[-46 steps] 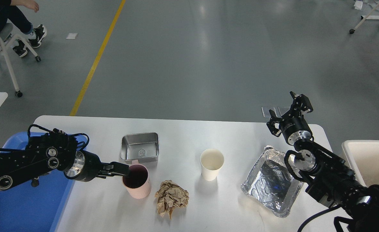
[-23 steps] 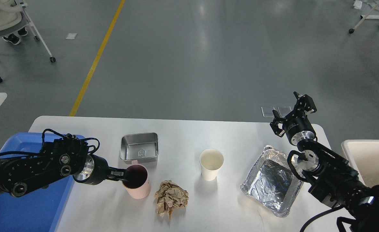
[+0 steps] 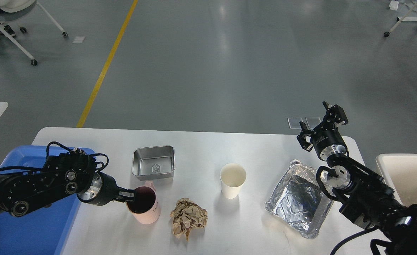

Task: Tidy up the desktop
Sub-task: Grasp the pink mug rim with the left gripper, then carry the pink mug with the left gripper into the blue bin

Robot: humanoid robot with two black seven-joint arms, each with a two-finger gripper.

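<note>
The desktop (image 3: 208, 148), a wide white tabletop with rounded corners, fills the lower half of the head view, with grey floor and a yellow line (image 3: 105, 65) beyond its far edge. The left gripper (image 3: 130, 196) reaches in from the left and is clamped on the near-left rim of a pink mug (image 3: 145, 206), one finger dipping inside the dark interior and the other outside against the wall; the mug looks slightly tilted, though whether its base is off the surface cannot be told from this angle. Just behind the mug sits a small rectangular steel tray (image 3: 154, 162), and just right of the mug lies a crumpled ball of brown paper (image 3: 188, 217). A white paper cup (image 3: 232, 180) stands upright near the middle of the desktop, apart from the paper. Toward the right side rests a crinkled foil tray (image 3: 297, 200), its right edge hidden under the right arm. The right gripper (image 3: 321, 123) is held up over the far right corner of the desktop with its fingers spread apart and nothing between them. A blue plastic bin (image 3: 27, 230) sits against the left edge of the desktop, under the left arm, and a cream-white bin (image 3: 405, 175) stands off the right edge.
</note>
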